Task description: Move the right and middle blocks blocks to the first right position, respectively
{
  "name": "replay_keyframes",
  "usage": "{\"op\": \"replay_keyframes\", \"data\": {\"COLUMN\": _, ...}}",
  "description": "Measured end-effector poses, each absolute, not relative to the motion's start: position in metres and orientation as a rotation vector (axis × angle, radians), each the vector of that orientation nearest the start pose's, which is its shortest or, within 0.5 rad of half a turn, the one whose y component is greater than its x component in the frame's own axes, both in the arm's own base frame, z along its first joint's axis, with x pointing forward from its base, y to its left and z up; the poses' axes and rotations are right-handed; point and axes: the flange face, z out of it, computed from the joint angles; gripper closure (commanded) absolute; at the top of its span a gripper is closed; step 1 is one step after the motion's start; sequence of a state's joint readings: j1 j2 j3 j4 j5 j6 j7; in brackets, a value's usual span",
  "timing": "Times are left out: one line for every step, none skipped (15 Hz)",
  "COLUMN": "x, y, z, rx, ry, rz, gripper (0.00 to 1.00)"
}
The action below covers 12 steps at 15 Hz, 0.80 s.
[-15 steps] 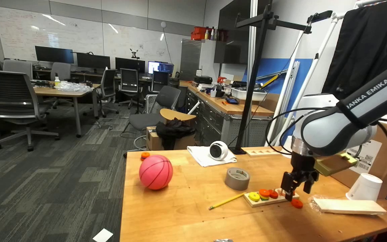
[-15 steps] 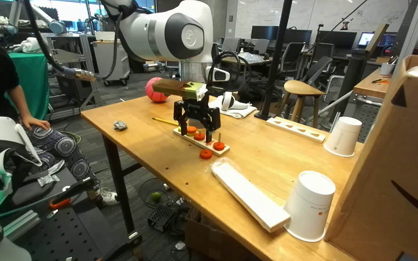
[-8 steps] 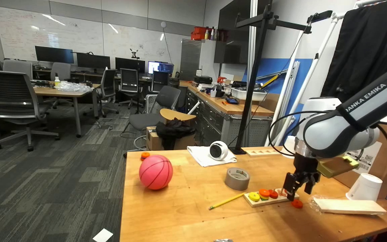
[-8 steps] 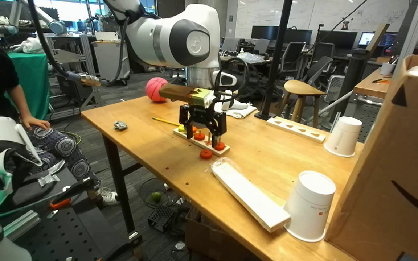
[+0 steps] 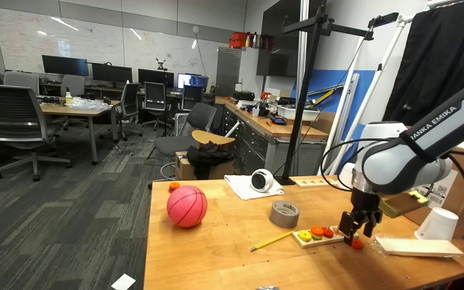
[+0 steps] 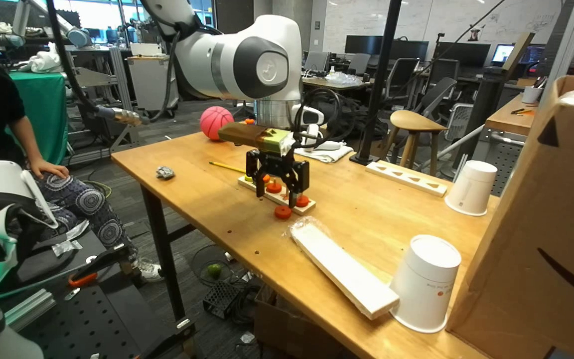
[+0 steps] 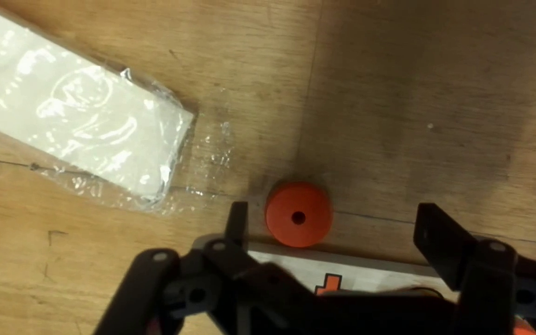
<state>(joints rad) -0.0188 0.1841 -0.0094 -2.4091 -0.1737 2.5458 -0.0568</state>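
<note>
A loose red-orange block, round with a centre hole, lies flat on the table beside the peg board. It also shows in both exterior views. My gripper is open and empty above it; the block sits between the fingers, nearer the left one in the wrist view. In an exterior view the gripper hangs over the board's edge. On the board are a red block on the end peg, another red block, an orange block over a yellow and a green block, and a yellow block.
A plastic-wrapped white plank lies close to the loose block. White cups and a cardboard box stand beyond it. A pencil, tape roll and pink ball lie past the board's yellow end.
My gripper has shifted along the board toward its end with the loose red block, then lowered slightly and moved over that block's side. It stays open. The blocks have not moved.
</note>
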Motion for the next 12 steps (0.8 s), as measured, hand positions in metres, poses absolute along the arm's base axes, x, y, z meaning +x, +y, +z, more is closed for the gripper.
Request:
{"op": "replay_keyframes", "data": {"x": 0.492, "y": -0.012, "z": 0.231, "rx": -3.221, "ry": -0.282, "rz": 0.087, "gripper": 0.14}}
{"op": "replay_keyframes", "data": {"x": 0.492, "y": -0.012, "z": 0.229, "rx": -3.221, "ry": -0.282, "rz": 0.09, "gripper": 0.16}}
{"op": "replay_keyframes", "data": {"x": 0.491, "y": -0.013, "z": 0.228, "rx": -3.22, "ry": -0.282, "rz": 0.095, "gripper": 0.15}}
{"op": "replay_keyframes", "data": {"x": 0.491, "y": -0.013, "z": 0.225, "rx": -3.219, "ry": -0.284, "rz": 0.099, "gripper": 0.17}}
{"op": "replay_keyframes", "data": {"x": 0.491, "y": -0.012, "z": 0.223, "rx": -3.218, "ry": -0.286, "rz": 0.103, "gripper": 0.15}}
{"op": "replay_keyframes", "data": {"x": 0.491, "y": -0.012, "z": 0.221, "rx": -3.217, "ry": -0.288, "rz": 0.107, "gripper": 0.17}}
{"op": "replay_keyframes", "data": {"x": 0.49, "y": -0.012, "z": 0.218, "rx": -3.216, "ry": -0.291, "rz": 0.11, "gripper": 0.15}}
{"op": "replay_keyframes", "data": {"x": 0.49, "y": -0.012, "z": 0.216, "rx": -3.215, "ry": -0.293, "rz": 0.116, "gripper": 0.16}}
{"op": "replay_keyframes", "data": {"x": 0.49, "y": -0.012, "z": 0.214, "rx": -3.214, "ry": -0.294, "rz": 0.12, "gripper": 0.16}}
{"op": "replay_keyframes", "data": {"x": 0.49, "y": -0.012, "z": 0.211, "rx": -3.213, "ry": -0.297, "rz": 0.123, "gripper": 0.18}}
{"op": "replay_keyframes", "data": {"x": 0.49, "y": -0.012, "z": 0.209, "rx": -3.213, "ry": -0.299, "rz": 0.124, "gripper": 0.17}}
{"op": "replay_keyframes", "data": {"x": 0.491, "y": -0.012, "z": 0.208, "rx": -3.212, "ry": -0.303, "rz": 0.123, "gripper": 0.18}}
